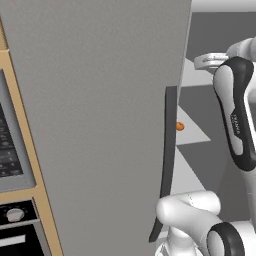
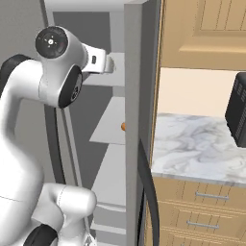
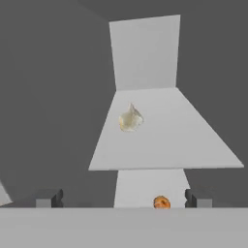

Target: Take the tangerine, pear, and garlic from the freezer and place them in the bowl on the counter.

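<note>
- Two dark fingertips [image 3: 48,197] stand spread as wide as they go, nothing between them; my gripper [image 3: 123,198] carries no load.
- Ahead of it, the garlic [image 3: 130,118] sits on a pale freezer shelf [image 3: 193,140], well apart from the fingers.
- One level lower, the tangerine [image 3: 161,202] rests near the shelf's front edge; I see no pear.
- I judge this the first reach into the freezer [image 1: 100,125].
- Next I'd push forward, centre on the garlic, then close.
</note>
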Controlling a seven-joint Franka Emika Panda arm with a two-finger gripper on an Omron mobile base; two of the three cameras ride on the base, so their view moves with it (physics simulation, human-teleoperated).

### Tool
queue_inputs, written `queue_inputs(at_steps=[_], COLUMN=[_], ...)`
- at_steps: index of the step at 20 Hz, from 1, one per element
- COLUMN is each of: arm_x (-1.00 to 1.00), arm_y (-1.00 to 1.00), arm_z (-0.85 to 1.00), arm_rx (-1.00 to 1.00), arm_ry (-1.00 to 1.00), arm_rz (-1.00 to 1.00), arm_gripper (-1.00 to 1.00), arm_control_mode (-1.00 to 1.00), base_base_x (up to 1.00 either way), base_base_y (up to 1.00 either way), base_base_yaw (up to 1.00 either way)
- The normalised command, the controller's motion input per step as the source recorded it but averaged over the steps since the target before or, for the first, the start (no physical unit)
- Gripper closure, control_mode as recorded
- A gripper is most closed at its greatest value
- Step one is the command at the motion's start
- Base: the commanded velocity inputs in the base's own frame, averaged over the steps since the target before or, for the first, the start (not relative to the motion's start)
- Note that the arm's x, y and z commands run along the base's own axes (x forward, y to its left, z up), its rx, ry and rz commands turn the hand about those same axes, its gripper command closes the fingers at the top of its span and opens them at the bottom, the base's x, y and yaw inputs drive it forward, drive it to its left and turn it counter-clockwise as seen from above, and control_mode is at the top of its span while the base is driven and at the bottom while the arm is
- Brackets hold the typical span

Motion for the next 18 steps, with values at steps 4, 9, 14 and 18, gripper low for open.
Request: queue_inputs(at_steps=[4, 9, 14, 18], arm_x=[0.62, 0.41, 0.41, 0.42], arm_y=[0.00, 0.00, 0.00, 0.00], arm_z=[-0.05, -0.18, -0.20, -0.10], arm_rx=[0.00, -0.04, -0.05, 0.00], arm_ry=[0.00, 0.00, 0.03, 0.07], arm_rz=[0.08, 0.03, 0.02, 0.12], arm_gripper=[-1.00, -1.00, -1.00, -1.00], arm_control_mode=[-1.00, -1.00, -1.00, -1.00], base_base_x=[0.00, 0.00, 0.00, 0.00], base_base_y=[0.00, 0.00, 0.00, 0.00], base_base_yaw=[0.00, 0.00, 0.00, 0.00])
